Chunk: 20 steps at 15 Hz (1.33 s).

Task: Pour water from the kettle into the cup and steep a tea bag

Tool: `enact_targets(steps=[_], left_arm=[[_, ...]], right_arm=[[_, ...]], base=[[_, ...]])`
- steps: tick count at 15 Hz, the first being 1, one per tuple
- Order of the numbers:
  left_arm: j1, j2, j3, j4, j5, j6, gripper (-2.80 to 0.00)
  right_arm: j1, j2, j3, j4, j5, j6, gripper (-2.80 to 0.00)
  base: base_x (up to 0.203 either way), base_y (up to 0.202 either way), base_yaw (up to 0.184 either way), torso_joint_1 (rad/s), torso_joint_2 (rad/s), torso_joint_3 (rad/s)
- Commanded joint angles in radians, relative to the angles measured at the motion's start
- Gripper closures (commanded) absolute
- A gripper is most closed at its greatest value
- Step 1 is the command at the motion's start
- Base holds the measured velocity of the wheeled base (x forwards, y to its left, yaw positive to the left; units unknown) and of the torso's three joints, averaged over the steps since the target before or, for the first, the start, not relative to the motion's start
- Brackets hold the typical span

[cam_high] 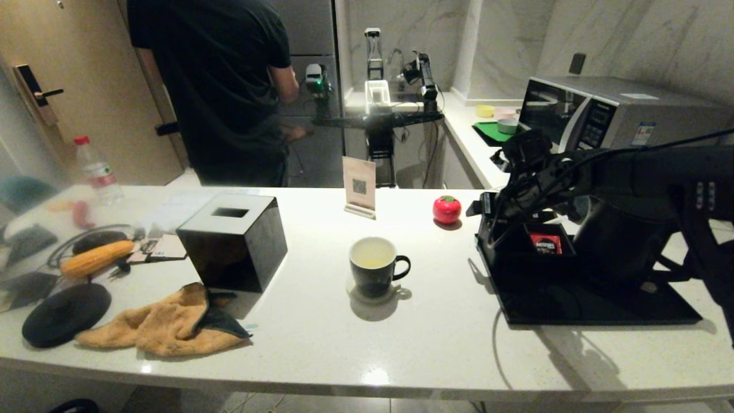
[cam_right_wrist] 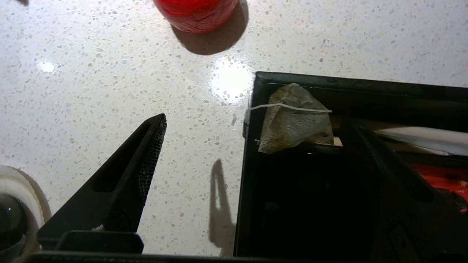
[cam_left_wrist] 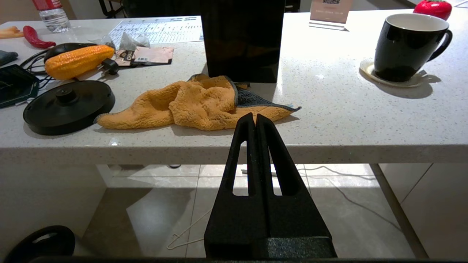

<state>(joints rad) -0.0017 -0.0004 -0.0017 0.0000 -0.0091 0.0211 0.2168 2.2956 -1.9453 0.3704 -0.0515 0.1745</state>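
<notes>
My left claw hangs below the near edge of the surface, its two black fingers pressed flat together on nothing. Just past that edge lies a rumpled orange cloth, fuzzy and soft, with a round black kettle base beside it. Behind the cloth stands a glossy black tissue box, cube-shaped with a slot in its pale top. The speckled white stone between the cloth and the cup is bare and wide.

The cup, a black mug with a white inside, sits on a small pale coaster mid-surface, handle toward my right, holding pale yellowish water.

My right claw hovers spread wide over the left rim of the black tray, one mesh-padded finger over bare stone, the other over the tray's box. The tea bag, pale grey-green and crumpled with a white string across it, rests in that box's corner, not gripped. A red sachet lies near; its white lettering is unreadable. The matte kettle stands on the tray behind my arm. Farther back sit a red tomato-shaped thing and a card stand printed with a QR code.
</notes>
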Motion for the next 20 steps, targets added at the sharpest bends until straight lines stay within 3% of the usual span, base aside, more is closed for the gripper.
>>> enact_targets(steps=[1, 20], left_arm=[[0.0, 0.0, 0.0, 0.0, 0.0, 0.0, 0.0], [0.0, 0.0, 0.0, 0.0, 0.0, 0.0, 0.0]], right_arm=[[0.001, 0.007, 0.0, 0.002, -0.001, 0.021, -2.8], [-0.024, -0.01, -0.003, 0.008, -0.001, 0.042, -2.8]], base=[[0.0, 0.0, 0.0, 0.0, 0.0, 0.0], [0.0, 0.0, 0.0, 0.0, 0.0, 0.0]])
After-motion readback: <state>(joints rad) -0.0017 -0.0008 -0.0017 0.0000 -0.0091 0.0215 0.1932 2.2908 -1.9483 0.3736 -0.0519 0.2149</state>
